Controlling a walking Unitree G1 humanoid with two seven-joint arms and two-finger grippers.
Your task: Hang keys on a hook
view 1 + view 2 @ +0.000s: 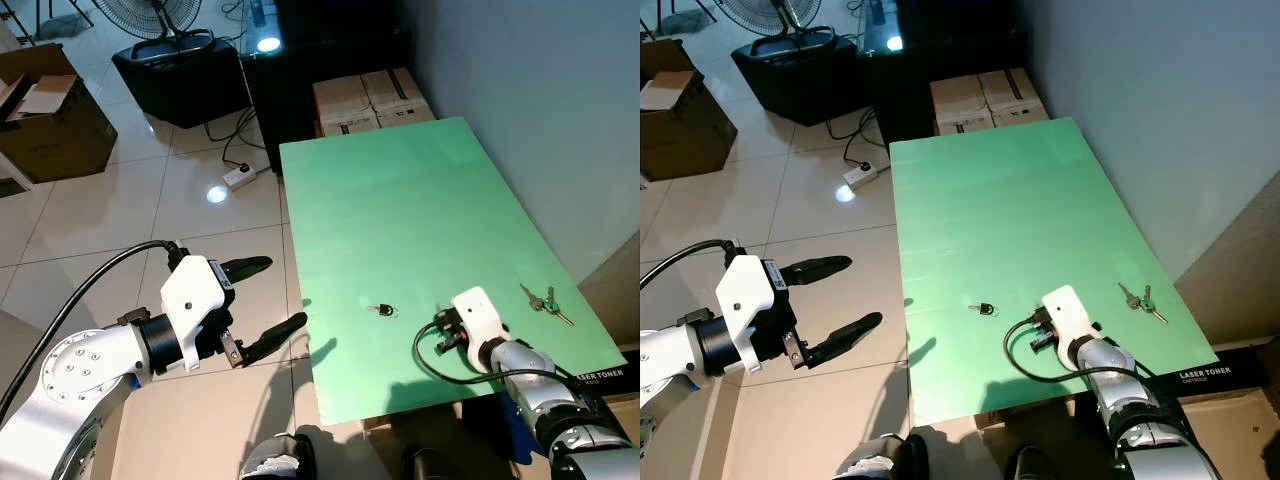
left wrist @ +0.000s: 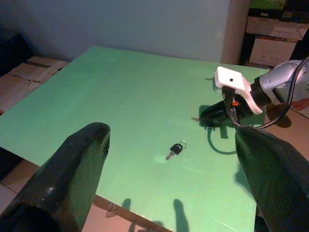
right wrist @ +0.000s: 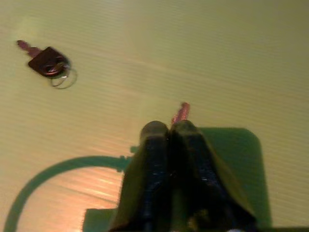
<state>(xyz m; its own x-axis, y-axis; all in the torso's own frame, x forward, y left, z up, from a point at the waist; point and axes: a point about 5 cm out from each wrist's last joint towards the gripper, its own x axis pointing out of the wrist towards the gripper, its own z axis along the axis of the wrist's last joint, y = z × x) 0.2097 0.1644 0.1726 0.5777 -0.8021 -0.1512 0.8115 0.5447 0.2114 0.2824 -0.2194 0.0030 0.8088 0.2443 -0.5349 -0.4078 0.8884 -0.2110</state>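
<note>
A small black-headed key (image 1: 382, 310) with a ring lies on the green table (image 1: 400, 200) near its front edge. A bunch of keys (image 1: 545, 302) with a green tag lies at the table's right edge. My right gripper (image 3: 169, 128) rests low on the table right of the black key, shut on a small key whose reddish tip (image 3: 180, 112) sticks out between the fingers. My left gripper (image 1: 283, 293) hangs open over the floor just left of the table, pointing towards it, with nothing between its fingers (image 2: 72, 179).
Cardboard boxes (image 1: 370, 100) stand beyond the table's far end next to a dark cabinet (image 1: 300, 60). A power strip (image 1: 240, 177) and cables lie on the tiled floor, with a fan (image 1: 160, 20) and an open box (image 1: 45, 115) at the far left.
</note>
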